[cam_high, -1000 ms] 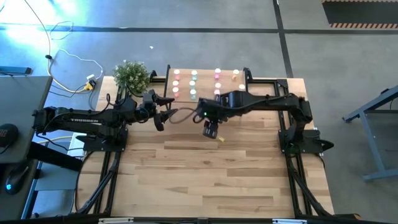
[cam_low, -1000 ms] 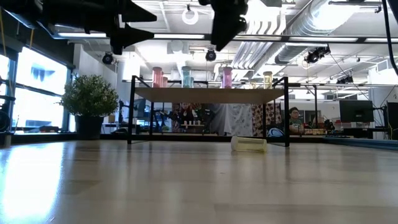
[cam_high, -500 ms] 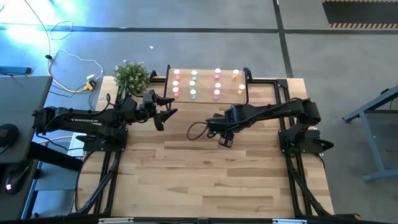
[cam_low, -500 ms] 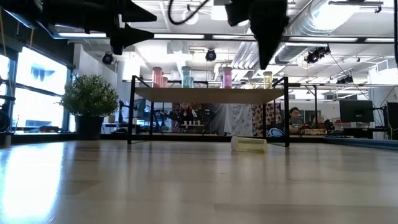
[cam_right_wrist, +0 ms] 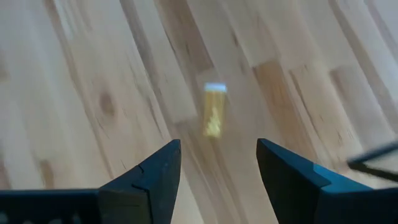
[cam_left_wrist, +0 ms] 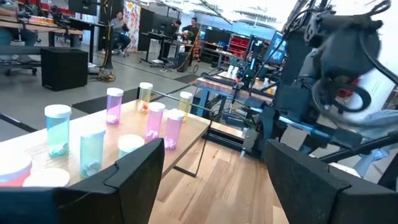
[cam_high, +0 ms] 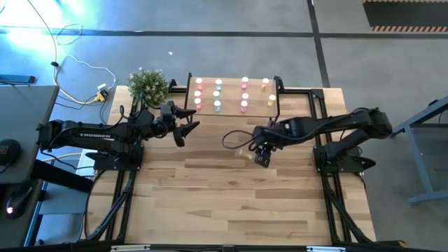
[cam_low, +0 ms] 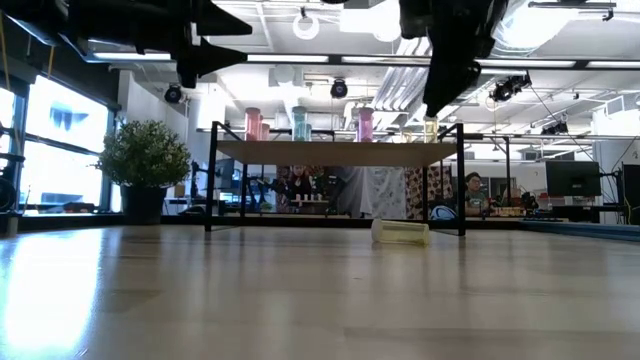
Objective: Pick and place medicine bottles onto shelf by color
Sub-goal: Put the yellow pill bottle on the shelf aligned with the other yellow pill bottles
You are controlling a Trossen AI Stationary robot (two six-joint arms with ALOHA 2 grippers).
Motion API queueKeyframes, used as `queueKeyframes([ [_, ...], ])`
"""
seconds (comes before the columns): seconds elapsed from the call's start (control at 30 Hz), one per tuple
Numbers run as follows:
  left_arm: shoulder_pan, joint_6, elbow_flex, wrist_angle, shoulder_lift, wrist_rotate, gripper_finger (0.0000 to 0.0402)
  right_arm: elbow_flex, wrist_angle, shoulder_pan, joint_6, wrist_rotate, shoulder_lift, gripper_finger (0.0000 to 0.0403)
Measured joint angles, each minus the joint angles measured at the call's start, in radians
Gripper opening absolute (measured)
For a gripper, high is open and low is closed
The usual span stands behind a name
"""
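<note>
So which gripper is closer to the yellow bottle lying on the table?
Right. The right gripper hovers open beside the yellow bottle; the left gripper waits open farther off, near the shelf.

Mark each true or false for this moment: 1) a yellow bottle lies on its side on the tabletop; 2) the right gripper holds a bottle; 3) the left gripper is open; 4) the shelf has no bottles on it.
1) The yellow bottle lies on its side on the tabletop: true.
2) False: the right gripper is open and empty above that bottle.
3) The left gripper is open: true.
4) False: the shelf carries rows of upright bottles.
</note>
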Motion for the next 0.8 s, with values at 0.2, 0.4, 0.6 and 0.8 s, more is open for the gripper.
queueKeyframes([
  [0.2,0.000,-0.026,0.000,0.004,0.000,0.000,0.0268,-0.077,0.133,-0.050,-0.062,-0.041,-0.061,0.0201],
  [0.4,0.000,-0.047,0.000,0.004,0.000,0.000,0.0268,-0.078,0.203,-0.111,-0.170,-0.138,-0.032,0.0220],
  [0.6,0.000,-0.049,0.000,-0.018,0.000,0.000,0.0268,-0.078,0.257,-0.117,-0.251,-0.139,0.035,0.0237],
  [0.8,0.000,-0.049,0.000,-0.063,0.000,-0.001,0.0268,-0.078,0.286,-0.117,-0.267,-0.140,0.124,0.0226],
])
